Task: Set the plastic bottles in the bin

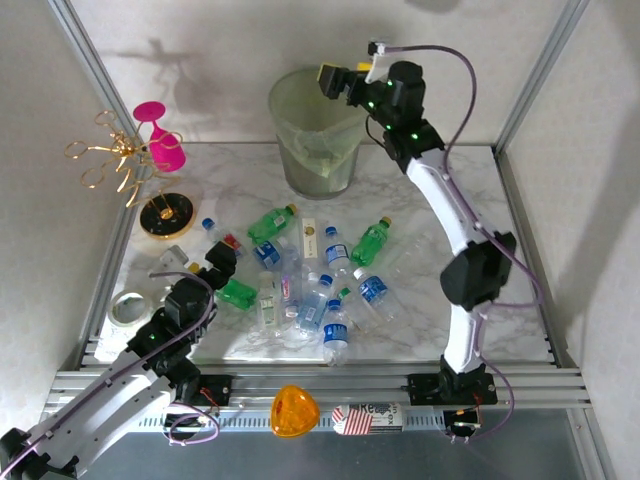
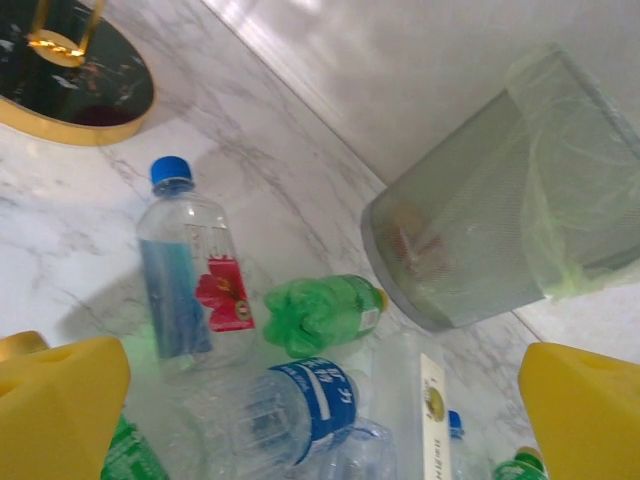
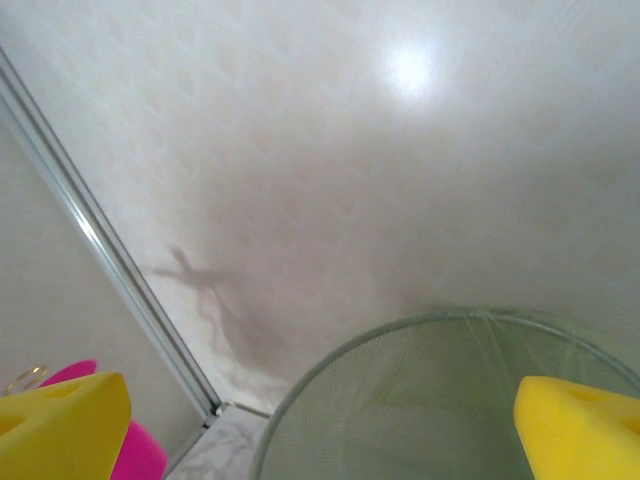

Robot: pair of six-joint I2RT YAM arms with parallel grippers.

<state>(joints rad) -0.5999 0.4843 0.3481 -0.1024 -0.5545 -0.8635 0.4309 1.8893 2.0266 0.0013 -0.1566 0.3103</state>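
At left, the left gripper (image 1: 218, 258) hangs low over the left edge of the heap, its yellow fingers (image 2: 60, 405) spread wide with nothing between them. Its wrist view looks down on a clear blue-capped bottle (image 2: 185, 270) and a green bottle (image 2: 320, 315) lying on the marble bench (image 1: 420, 300). At centre, about a dozen plastic bottles (image 1: 310, 290) lie scattered, all short of the bin (image 1: 315, 150) at the bench's far side. At right, the right gripper (image 1: 340, 80) is poised above the bin's rim, splayed and empty. The drop-off appears done for this arm. Next it must swing down to the heap, while the left need only descend and close on a bottle.
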